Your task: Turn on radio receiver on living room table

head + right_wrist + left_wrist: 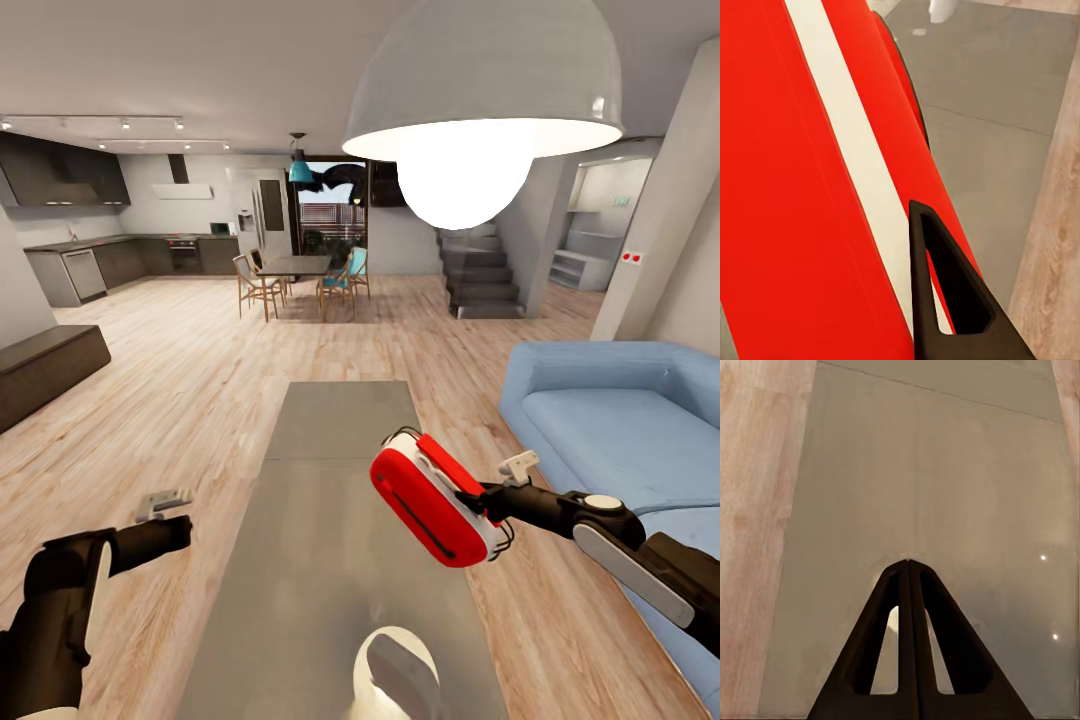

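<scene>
From the head camera I see the small bright-red rounded radio receiver with its white side band (432, 500) lifted above the long matte grey slab table (330, 440), tilted, with my right gripper (487, 497) pinching its side. My left gripper (165, 505) hangs over the table. The blue sofa (620, 420) sits to the right.

On the left wrist camera, the fingers (907, 577) are pressed together over the grey tabletop (945, 480).

The right wrist camera shows one dark finger (945, 292) against the red shell (787, 187); the other is probably behind the shell.
</scene>
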Controlling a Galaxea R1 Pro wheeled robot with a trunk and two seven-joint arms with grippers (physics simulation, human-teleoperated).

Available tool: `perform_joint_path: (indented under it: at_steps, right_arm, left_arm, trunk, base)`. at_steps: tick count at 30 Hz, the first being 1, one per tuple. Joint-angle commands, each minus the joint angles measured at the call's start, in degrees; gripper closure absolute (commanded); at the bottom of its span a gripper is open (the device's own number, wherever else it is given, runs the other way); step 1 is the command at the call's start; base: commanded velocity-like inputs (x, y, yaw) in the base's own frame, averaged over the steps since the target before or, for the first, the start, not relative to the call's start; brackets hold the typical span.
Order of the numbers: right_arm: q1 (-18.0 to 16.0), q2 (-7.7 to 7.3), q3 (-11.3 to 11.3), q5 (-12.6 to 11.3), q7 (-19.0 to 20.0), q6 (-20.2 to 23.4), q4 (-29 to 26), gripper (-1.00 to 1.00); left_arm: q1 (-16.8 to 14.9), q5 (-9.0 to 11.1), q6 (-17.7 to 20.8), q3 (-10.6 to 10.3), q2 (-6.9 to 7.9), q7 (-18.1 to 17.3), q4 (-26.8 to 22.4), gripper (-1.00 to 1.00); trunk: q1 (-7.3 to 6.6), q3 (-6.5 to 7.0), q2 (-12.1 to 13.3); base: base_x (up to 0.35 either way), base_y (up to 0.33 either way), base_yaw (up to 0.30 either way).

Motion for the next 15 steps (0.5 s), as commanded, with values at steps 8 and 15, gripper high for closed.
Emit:
perform_joint_path:
  at_steps: [8,15]
  right_arm:
    - [-0.03,0.17,0.1,-0.17,-0.03,0.0,0.04,1.0]
    - [-0.03,0.21,0.17,-0.15,-0.03,0.0,0.04,1.0]
  left_arm:
    - [0.0,0.12,1.59,-0.1,-0.44,-0.06,0.21,1.0]
    - [0.0,0.12,1.61,-0.17,-0.46,-0.06,1.67,1.0]
  trunk:
    - [0.0,0.0,0.0]
    - [0.0,0.0,0.0]
  base:
    - [0.0,0.0,0.0]
    - [0.0,0.0,0.0]
